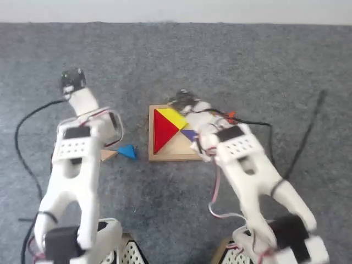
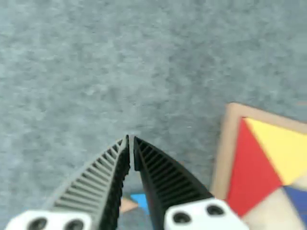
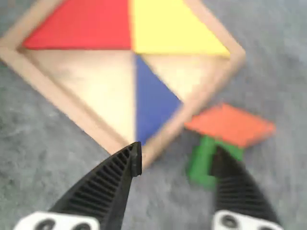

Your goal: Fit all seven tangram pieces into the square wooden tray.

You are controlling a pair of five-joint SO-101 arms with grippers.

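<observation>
right hand [image 3: 178,156], fingers apart, is near the green piece [image 3: 204,164] beside the tray [image 3: 62,92]; the orange piece [image 3: 230,125] overlapping it may get dragged along. left hand [image 2: 130,143] is together, empty.

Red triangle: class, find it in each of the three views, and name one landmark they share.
High view: red triangle in the left part of the tray.
Left wrist view: inside the tray, along its rim.
Right wrist view: in the tray, along one rim.
Shared landmark: the yellow triangle touching it.
</observation>
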